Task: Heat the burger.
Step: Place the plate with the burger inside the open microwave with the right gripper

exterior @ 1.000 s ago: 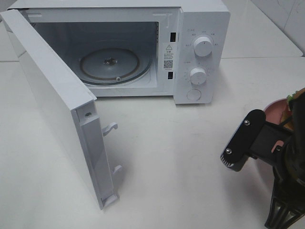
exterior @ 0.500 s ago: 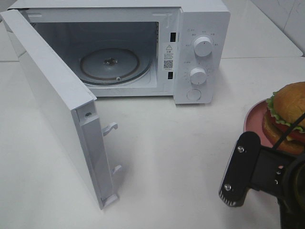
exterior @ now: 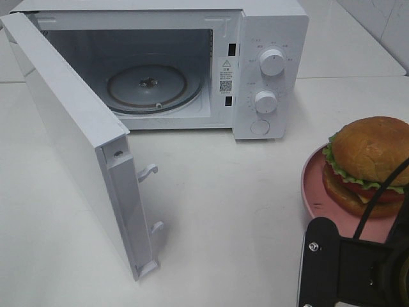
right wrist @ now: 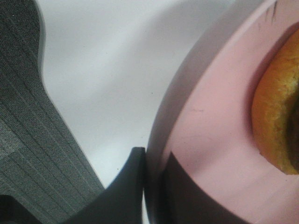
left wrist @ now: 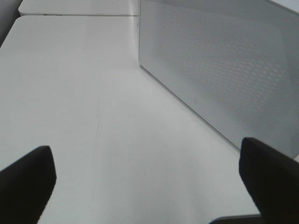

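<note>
Well, from the high camera we see the microwave with its door swung wide to the left and the glass tray bare inside. The burger sits on a pink plate at the right, well apart from the oven, and the black right arm is just below it.

From the left wrist camera, the left hand has its fingers wide apart and holds nothing. It looks over the counter toward the outer face of the door.

From the right wrist camera, the right hand is clamped on the rim of the plate, one finger on each side, with the burger near. We judge that the step in hand is carrying the plate to the oven. To do it well, we should keep the plate level so the burger does not slide, pass clear of the door edge, and lower the plate on the middle of the tray before loosening the grip.
</note>
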`<state>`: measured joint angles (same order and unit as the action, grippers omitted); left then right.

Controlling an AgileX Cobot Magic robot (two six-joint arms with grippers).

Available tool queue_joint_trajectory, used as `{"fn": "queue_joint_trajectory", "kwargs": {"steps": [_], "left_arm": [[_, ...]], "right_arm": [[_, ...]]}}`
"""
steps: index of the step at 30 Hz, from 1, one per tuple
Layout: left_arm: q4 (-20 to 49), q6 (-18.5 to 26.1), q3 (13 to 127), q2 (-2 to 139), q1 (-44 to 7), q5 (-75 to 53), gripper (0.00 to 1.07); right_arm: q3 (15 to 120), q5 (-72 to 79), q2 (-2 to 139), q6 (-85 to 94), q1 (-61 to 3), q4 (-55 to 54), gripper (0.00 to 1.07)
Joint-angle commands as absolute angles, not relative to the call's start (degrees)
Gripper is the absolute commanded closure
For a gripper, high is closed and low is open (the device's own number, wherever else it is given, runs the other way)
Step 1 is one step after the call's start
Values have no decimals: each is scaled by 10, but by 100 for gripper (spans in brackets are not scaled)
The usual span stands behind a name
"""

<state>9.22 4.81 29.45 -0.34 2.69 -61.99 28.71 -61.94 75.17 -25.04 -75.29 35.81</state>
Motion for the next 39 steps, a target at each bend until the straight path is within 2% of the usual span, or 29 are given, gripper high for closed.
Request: {"fn": "queue_joint_trajectory", "kwargs": {"steps": [1,25,30,39], "left_arm": [[93,49,295,-13,24,-612,4],[93,49,295,-13,24,-612,4],[93,49,295,-13,24,-612,4],[93,49,295,-13,24,-612,4]], "right_arm": [[285,-615,747,-211,-757,406,107],[285,-532,747,-76,-755,486,107],[285,-492,747,-61,-699,484,107],[285,-414,747,85,-598,489,107]]}}
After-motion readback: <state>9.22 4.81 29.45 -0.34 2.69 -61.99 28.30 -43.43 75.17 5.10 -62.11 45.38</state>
